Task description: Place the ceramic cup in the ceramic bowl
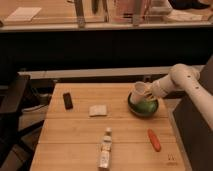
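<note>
Resting tilted inside the far-left part of the green bowl (145, 109), the white cup (138, 90) is held by the gripper (146, 92), whose jaws appear closed on the cup's right side. The cup is judged to be off-centre. If released here, it should stay leaning in the bowl. A hard drop could chip either piece or shift the bowl.

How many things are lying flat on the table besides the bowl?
4: dark block at view's left, white pad mid-table, bottle near the front edge, orange stick front right. The tool is beside the cup at the bowl rim.
</note>
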`<state>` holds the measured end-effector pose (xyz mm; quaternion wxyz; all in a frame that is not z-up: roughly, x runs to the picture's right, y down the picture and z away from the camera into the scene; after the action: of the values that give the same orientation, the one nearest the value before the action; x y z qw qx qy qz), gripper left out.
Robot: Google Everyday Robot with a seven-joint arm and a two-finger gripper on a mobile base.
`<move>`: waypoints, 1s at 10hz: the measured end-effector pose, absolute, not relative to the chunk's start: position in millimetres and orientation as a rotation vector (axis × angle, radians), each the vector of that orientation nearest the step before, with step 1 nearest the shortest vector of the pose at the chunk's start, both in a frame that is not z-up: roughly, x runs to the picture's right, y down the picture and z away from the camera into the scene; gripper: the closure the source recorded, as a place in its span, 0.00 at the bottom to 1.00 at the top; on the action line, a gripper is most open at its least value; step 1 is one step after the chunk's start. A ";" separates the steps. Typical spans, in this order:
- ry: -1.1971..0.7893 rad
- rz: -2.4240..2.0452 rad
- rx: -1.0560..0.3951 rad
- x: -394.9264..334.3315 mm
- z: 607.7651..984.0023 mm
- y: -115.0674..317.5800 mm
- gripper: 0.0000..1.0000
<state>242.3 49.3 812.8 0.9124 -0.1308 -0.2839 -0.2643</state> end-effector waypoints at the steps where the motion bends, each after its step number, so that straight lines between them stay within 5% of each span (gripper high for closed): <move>1: -0.583 -0.542 -0.269 243.0 813.5 49.9 0.90; 8: -0.573 -0.525 -0.266 246.4 818.7 51.9 0.90; 10: -0.569 -0.523 -0.264 247.6 820.0 52.5 0.83</move>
<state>247.6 52.5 820.0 0.9178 -0.1285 -0.2767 -0.2541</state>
